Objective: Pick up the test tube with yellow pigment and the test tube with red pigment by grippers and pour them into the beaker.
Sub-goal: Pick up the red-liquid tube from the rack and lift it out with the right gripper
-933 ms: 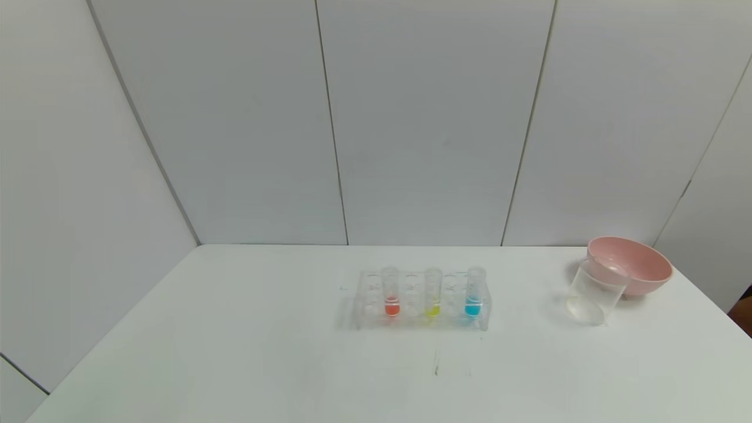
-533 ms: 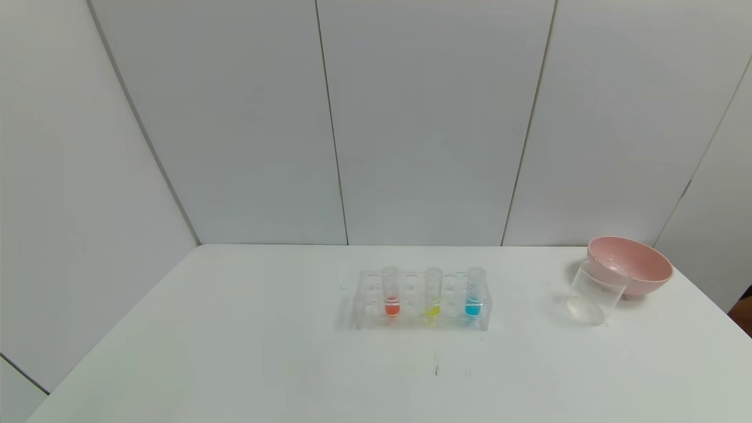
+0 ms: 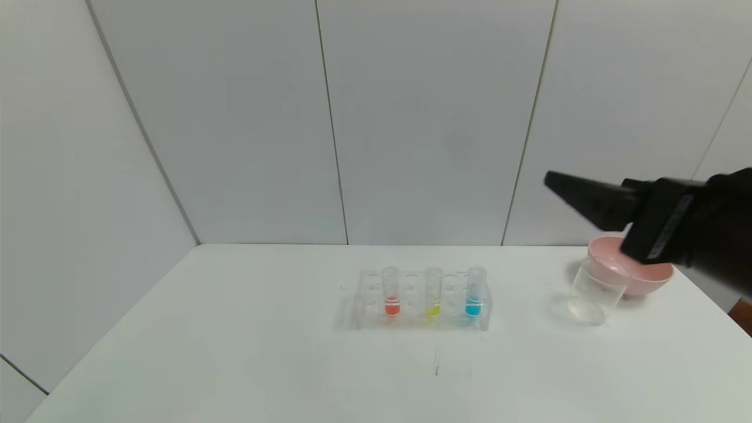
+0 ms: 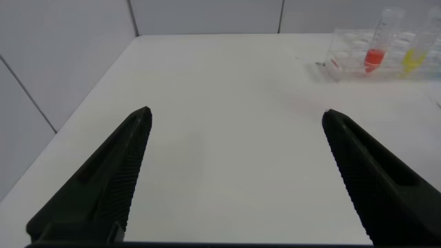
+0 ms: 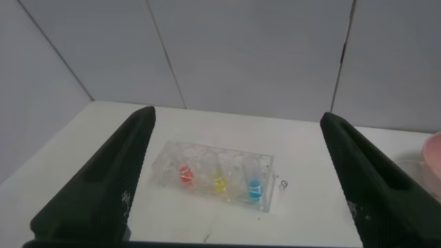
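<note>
You are looking at the test tube with yellow pigment (image 3: 433,294), which is standing upright in the middle of the clear tube rack (image 3: 364,305). The test tube with red pigment (image 3: 390,292) is standing upright in the same rack, two holes toward the desk's left edge. A third tube holding blue liquid (image 3: 474,292) is occupying the rack's end nearest the desk's right edge. The rack is sitting near the middle of the white desk (image 3: 235,352), set back toward the far edge, with its long side running parallel to that edge.

The beaker (image 3: 593,291) is standing upright near the right edge of the desk, well apart from the rack. It is standing just in front of the pink bowl (image 3: 646,276), which is sitting by the far right corner; you cannot tell whether the two are touching.

The right claw (image 5: 238,172) is hanging in the air above the right edge of the desk, nearer to you than the bowl and beaker, with its fingers pointing toward the rack. Its fingers are spread wide and are holding nothing. In the right wrist view the rack and all three tubes are showing between the fingers, farther off.

The left claw (image 4: 234,179) is hovering over bare desk near the left edge, well apart from the rack. Its fingers are also spread wide and are gripping nothing.
</note>
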Controlling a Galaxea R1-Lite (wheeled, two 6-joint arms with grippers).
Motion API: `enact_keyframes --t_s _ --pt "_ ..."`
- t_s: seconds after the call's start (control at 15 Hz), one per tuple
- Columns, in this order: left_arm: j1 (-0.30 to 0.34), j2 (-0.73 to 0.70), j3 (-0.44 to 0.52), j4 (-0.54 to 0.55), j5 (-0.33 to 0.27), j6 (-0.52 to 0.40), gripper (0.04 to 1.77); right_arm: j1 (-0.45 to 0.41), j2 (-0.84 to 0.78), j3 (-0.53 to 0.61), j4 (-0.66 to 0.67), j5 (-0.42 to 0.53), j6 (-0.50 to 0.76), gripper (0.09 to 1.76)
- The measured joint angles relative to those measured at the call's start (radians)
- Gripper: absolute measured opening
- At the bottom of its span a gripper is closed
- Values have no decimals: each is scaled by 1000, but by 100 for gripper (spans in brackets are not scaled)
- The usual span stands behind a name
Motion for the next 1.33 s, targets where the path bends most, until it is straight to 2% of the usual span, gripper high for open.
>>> enact_keyframes --t_s 0.2,0.33,0.53,0.8,1.2,1.33 --pt "0 0 0 0 0 0 176 204 172 78 -226 -269 7 171" --pt "0 0 0 0 0 0 176 305 288 95 -329 -360 9 171" --pt "0 0 0 0 0 0 176 393 467 84 -435 -425 12 171" --pt "0 0 0 0 0 0 176 402 677 -26 -536 -439 18 171" --pt "0 0 0 0 0 0 176 301 875 -180 -544 -432 54 171" --pt "0 0 0 0 0 0 176 262 925 -220 -543 -394 61 171"
